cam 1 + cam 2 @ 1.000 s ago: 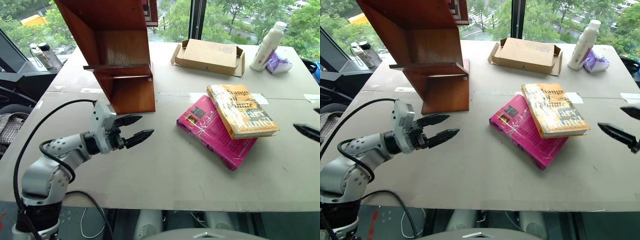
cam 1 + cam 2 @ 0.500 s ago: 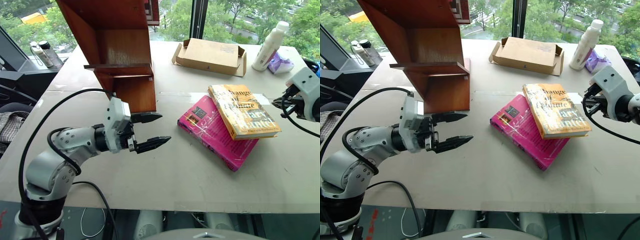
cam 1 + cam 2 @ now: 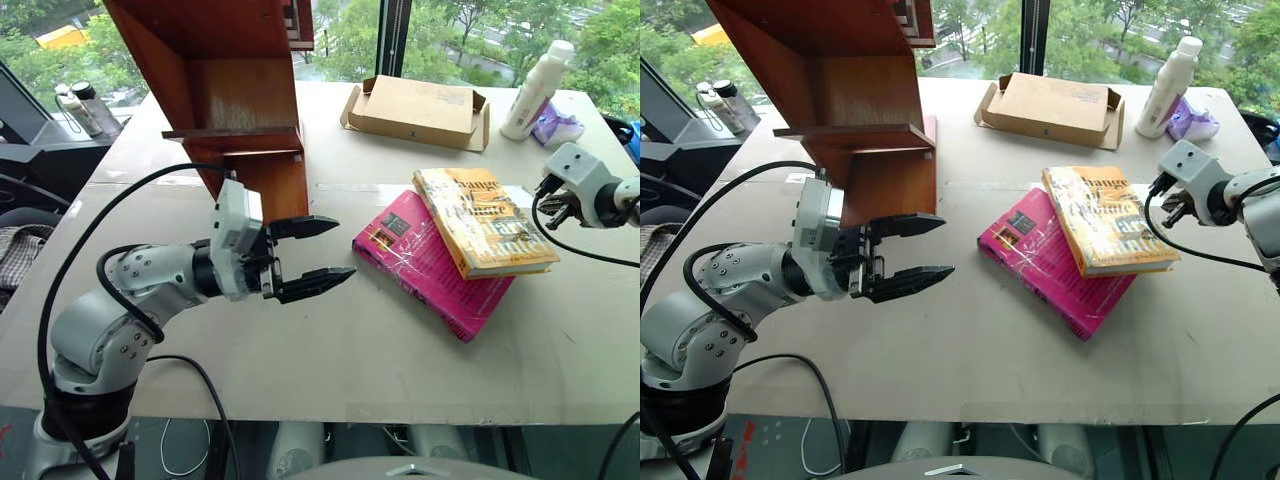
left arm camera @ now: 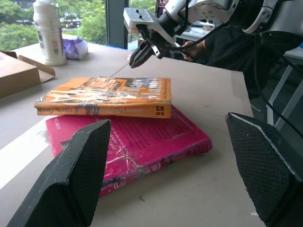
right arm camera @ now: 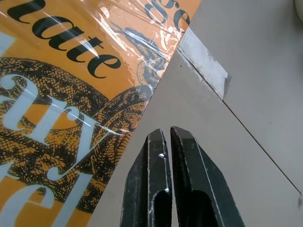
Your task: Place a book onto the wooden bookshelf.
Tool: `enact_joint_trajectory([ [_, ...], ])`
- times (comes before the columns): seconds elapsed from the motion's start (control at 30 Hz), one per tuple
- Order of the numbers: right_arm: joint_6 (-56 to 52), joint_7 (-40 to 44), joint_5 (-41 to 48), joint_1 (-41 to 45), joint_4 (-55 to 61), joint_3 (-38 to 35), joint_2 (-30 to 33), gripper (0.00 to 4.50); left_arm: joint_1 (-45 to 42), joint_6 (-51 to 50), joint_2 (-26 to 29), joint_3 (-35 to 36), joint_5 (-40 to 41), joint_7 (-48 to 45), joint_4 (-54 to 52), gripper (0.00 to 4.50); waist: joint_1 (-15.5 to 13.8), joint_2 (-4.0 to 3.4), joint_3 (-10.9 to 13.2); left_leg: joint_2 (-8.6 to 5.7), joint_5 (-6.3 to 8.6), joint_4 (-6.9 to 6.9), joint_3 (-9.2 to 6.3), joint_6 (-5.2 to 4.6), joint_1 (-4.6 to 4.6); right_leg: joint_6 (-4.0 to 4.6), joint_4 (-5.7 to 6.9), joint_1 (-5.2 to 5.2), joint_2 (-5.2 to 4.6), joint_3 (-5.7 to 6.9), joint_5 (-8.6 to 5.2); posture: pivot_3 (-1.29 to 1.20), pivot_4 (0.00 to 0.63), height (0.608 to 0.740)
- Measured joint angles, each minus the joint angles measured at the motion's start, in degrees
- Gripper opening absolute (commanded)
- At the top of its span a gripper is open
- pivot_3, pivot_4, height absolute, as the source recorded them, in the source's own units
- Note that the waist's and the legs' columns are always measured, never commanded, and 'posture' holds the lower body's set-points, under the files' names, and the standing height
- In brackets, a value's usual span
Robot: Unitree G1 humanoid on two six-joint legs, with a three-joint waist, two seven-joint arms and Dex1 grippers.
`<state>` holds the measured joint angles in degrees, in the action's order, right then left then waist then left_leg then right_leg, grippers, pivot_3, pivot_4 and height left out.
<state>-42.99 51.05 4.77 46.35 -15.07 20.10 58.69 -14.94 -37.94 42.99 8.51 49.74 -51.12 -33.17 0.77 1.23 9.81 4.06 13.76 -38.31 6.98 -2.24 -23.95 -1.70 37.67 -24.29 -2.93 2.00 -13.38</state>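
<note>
Now the right end effector (image 5: 166, 135), fingers pressed together, hangs at the right of the frame just beside the book's (image 3: 484, 221) edge. That book lies on a pink paperback (image 3: 425, 262) at centre-right of the bench (image 3: 380, 340). Lower left, the left end effector (image 3: 312, 253) is spread wide below the wooden bookshelf (image 3: 230, 90).

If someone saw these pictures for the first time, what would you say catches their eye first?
Probably the yellow-orange book lying askew on a magenta-pink paperback, right of the table's centre. Next, the tall wooden bookshelf at the far left, with the left end effector standing open in front of it. The right end effector, shut, hovers by the book's right edge.
</note>
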Motion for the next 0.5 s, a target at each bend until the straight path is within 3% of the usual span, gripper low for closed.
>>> enact_joint_trajectory([
  [0.5, 10.3, 8.4, -9.2, 4.1, -9.6, 2.0, -7.2, 0.02, 4.5, -0.1, -0.7, 0.1, 1.1, 3.6, -3.2, 3.98, 0.0, -0.02, 0.0, 0.03, -0.02, -0.01, 0.09, 0.03, 0.04, 0.0, 0.03, 0.0, 0.02, -0.09, 0.01, 0.0, 0.15, 0.733],
])
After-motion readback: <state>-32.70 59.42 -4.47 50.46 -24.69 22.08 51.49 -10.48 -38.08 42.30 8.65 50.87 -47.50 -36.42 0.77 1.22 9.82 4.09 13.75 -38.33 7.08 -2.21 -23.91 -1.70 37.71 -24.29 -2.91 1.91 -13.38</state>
